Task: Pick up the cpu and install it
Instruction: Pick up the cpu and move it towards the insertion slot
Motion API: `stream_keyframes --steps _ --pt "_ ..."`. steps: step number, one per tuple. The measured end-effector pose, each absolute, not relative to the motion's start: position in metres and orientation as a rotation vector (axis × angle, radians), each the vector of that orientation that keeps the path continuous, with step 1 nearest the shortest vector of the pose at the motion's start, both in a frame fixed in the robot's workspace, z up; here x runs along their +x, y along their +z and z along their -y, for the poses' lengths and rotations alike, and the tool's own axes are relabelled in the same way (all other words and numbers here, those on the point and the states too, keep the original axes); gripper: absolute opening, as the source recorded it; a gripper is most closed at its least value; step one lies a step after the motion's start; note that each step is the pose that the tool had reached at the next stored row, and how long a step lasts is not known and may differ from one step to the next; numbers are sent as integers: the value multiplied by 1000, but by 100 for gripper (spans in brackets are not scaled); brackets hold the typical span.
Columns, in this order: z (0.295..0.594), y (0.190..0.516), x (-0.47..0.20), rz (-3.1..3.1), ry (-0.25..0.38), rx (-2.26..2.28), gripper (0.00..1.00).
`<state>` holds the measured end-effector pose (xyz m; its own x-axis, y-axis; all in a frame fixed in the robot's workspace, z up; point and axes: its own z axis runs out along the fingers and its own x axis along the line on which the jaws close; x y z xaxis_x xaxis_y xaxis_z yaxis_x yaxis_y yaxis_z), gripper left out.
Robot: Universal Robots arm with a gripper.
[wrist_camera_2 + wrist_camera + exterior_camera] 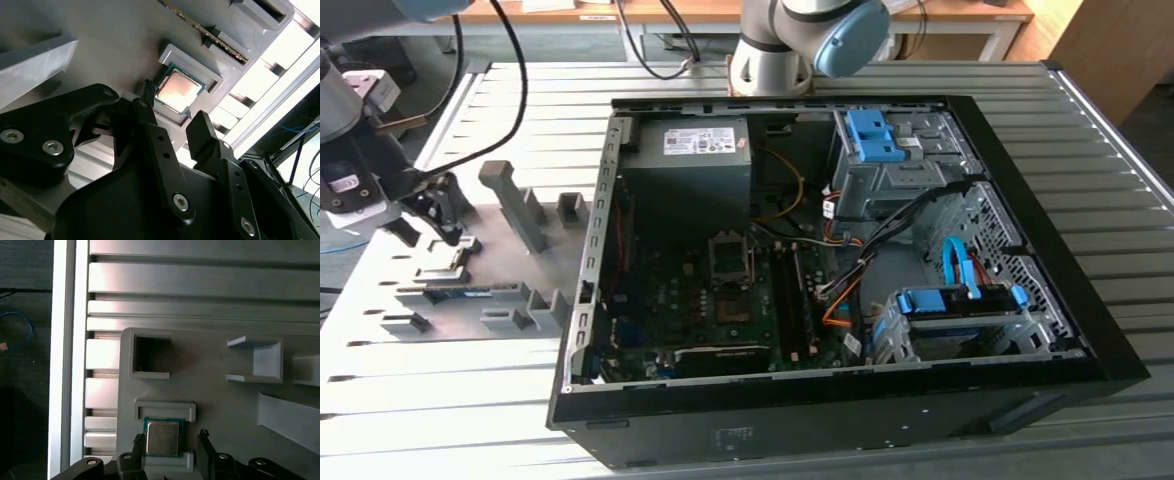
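Black two-finger gripper (170,437) hangs over the small flat square cpu (162,438) with a silvery metal top, its fingers (200,130) spread apart on either side of the chip and not gripping it. In both wrist views the cpu (179,91) lies flat in a raised grey nest on the pale grey fixture plate (225,415). That plate rests on the ribbed aluminium table (520,100), to the exterior view's left of the open black computer case (854,420).
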<state>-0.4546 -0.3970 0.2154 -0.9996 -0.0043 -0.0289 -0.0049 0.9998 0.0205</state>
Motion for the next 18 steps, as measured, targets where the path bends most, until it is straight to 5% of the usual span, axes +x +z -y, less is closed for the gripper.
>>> stream_keyframes --steps 18 --pt "397 191 -457 -3113 32 -8 53"
